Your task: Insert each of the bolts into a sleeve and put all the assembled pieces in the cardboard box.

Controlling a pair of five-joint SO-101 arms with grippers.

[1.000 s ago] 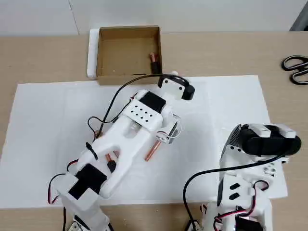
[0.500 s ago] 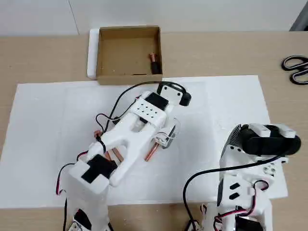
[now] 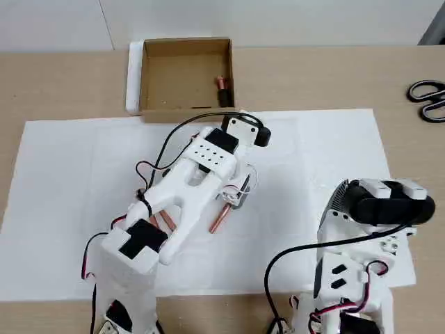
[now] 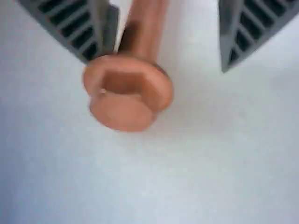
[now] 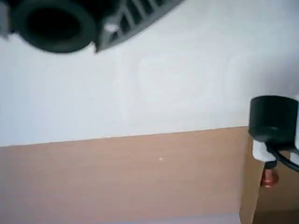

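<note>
- Bolt (image 3: 220, 218): copper-coloured, flat on the white sheet (image 3: 320, 153). Long axis diagonal, one end at the left gripper, the other toward the near edge of the tabletop (image 3: 69, 76). Flanged head turned toward the left wrist camera.
- Left gripper (image 3: 236, 193): low over the sheet, fingers (image 4: 91, 28) open, one on each side of the shaft, not closed on it.
- Cardboard box (image 3: 174, 80): at the sheet's far edge, one assembled piece (image 3: 222, 89) in the corner nearest the left gripper.
- Right gripper (image 5: 121, 21): drawn back near the tabletop's near edge; open or closed not discernible.
</note>
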